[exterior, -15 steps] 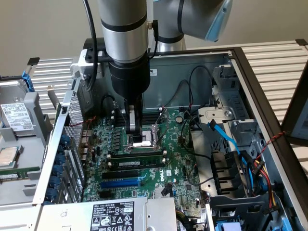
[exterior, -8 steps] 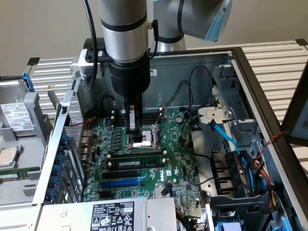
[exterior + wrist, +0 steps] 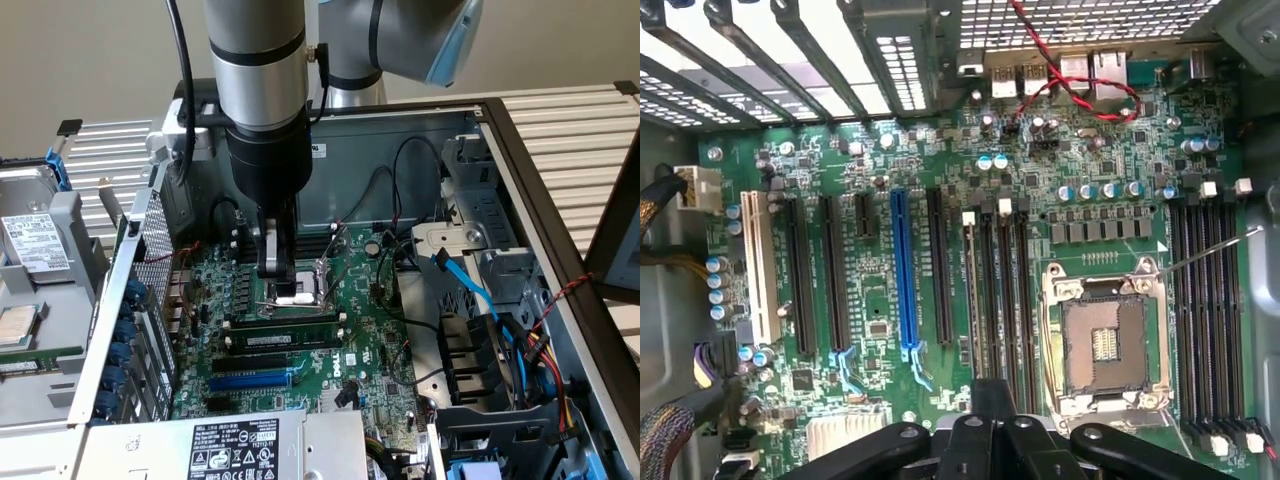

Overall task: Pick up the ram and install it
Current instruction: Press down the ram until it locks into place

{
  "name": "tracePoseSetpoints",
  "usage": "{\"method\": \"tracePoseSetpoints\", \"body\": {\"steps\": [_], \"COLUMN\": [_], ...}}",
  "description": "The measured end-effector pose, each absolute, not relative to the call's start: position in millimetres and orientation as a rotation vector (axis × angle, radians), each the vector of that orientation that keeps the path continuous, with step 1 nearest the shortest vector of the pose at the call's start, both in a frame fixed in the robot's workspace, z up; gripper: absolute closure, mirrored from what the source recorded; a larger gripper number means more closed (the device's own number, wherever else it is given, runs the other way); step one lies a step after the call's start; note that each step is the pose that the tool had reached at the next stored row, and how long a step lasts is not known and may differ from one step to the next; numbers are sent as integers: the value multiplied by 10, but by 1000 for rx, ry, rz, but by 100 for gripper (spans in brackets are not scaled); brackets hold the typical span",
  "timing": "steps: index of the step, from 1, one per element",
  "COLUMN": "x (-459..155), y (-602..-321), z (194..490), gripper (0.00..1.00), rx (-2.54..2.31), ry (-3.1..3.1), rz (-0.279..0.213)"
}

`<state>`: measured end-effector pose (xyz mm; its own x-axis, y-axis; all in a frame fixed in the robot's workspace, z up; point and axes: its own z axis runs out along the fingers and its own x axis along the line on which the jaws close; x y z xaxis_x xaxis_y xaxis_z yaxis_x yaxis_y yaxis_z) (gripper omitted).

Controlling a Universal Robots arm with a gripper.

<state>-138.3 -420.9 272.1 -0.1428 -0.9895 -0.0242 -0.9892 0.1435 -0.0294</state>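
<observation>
The gripper (image 3: 278, 272) is hovering over the CPU socket (image 3: 297, 290) — its finger state I cannot tell — beside the seated-looking ram (image 3: 285, 323), so pressing home seems due.

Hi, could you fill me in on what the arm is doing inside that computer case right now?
The robot arm has its hand lowered into the open computer case, just above the motherboard near the bare CPU socket. The ram, a green stick, sits in one of the long slots just in front of the hand in the exterior view, with black slots and a blue slot beyond it. The hand is close above the ram; whether it is touching it cannot be told.
</observation>
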Motion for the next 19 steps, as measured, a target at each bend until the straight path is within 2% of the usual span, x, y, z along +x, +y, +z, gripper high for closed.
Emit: {"method": "tracePoseSetpoints", "body": {"steps": [19], "x": [-1383], "y": [-4209], "z": [2671], "gripper": [89], "rx": [-1611], "ry": [2655], "rz": [-20]}}
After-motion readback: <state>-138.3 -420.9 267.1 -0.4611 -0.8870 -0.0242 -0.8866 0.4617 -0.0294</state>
